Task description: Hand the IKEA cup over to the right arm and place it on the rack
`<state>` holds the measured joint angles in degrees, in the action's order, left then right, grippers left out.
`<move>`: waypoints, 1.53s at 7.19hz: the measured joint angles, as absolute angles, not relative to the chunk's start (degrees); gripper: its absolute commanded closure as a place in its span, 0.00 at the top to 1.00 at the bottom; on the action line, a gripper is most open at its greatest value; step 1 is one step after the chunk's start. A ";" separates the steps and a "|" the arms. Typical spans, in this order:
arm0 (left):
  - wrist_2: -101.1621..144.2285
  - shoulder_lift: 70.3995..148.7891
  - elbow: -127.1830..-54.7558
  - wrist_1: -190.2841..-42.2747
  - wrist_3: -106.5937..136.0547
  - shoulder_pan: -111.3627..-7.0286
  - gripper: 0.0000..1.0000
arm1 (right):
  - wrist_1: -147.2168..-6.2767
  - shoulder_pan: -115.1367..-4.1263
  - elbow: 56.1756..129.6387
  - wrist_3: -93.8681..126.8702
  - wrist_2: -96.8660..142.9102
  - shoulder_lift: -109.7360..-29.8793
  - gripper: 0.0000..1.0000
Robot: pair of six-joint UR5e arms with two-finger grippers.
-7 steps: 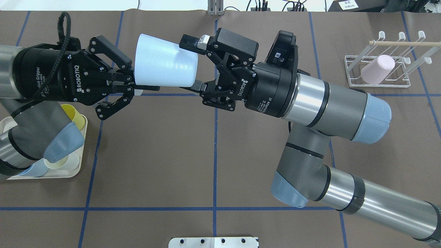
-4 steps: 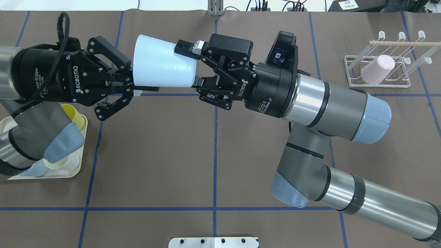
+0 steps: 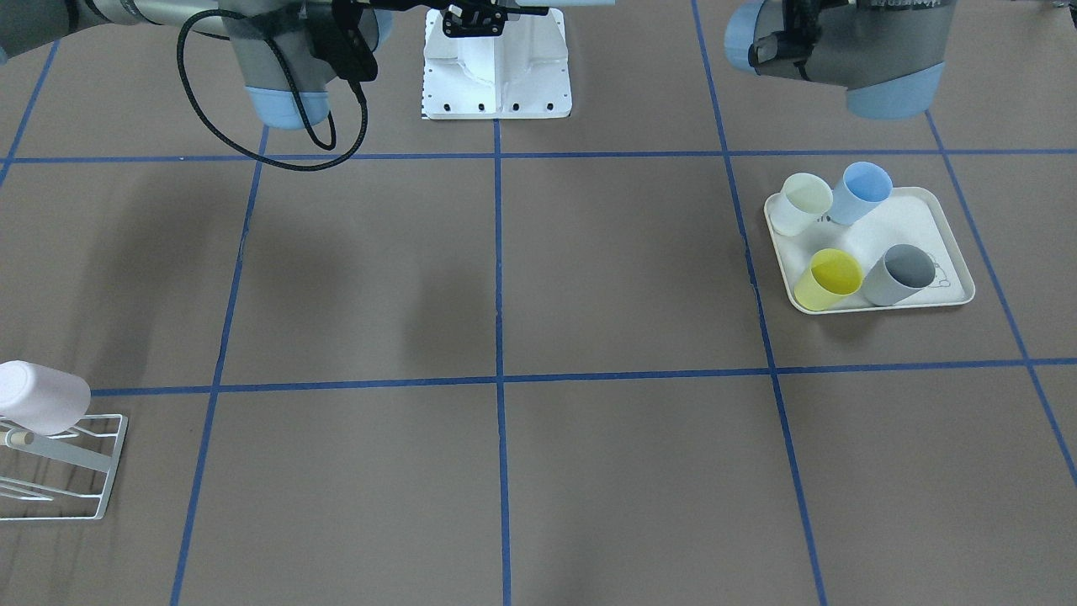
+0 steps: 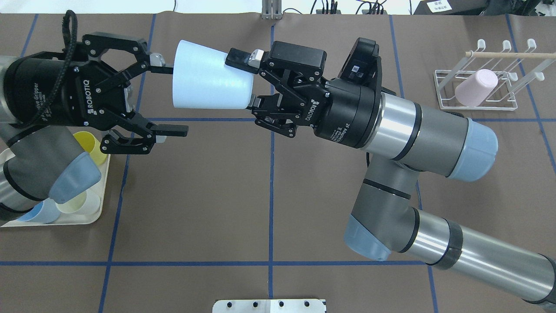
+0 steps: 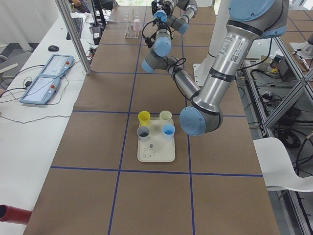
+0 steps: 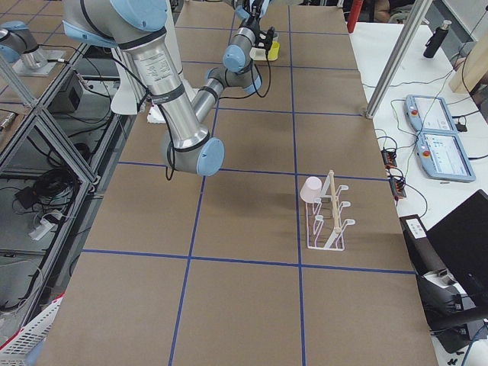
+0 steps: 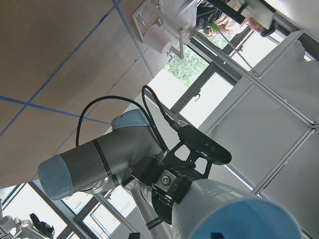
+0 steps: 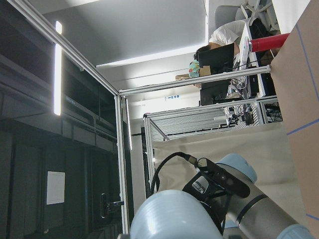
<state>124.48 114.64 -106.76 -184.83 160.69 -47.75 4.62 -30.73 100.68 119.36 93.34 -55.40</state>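
Farthest from the rack (image 4: 478,107), the left gripper (image 4: 171,98) has its jaws spread, just off the rim of the pale blue IKEA cup (image 4: 208,80). The cup hangs above the desk (image 4: 195,195), well left of the rack. The right gripper (image 4: 245,80) is clamped on its narrow base end. The cup is probably light, stiff, slick plastic, so the squeeze across the taper should be firm.

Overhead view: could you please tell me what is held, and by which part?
The right gripper holds the pale blue cup by its narrow base end, one finger on each side; the left gripper is open.
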 measured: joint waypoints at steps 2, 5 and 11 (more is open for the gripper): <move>124.34 111.61 -104.31 -184.29 153.14 -49.82 1.00 | 4.37 -33.96 100.38 117.89 96.84 -58.89 0.01; 124.28 109.88 -98.91 -184.14 147.94 -53.66 1.00 | -3.27 -48.85 99.83 108.58 113.87 -70.02 0.00; 124.43 109.72 -92.08 -181.80 129.99 -56.90 1.00 | -40.15 -80.07 99.54 60.94 139.30 -82.52 0.00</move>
<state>124.43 109.72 -92.08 -181.80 129.99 -56.90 -40.15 -80.07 99.54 60.94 139.30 -82.52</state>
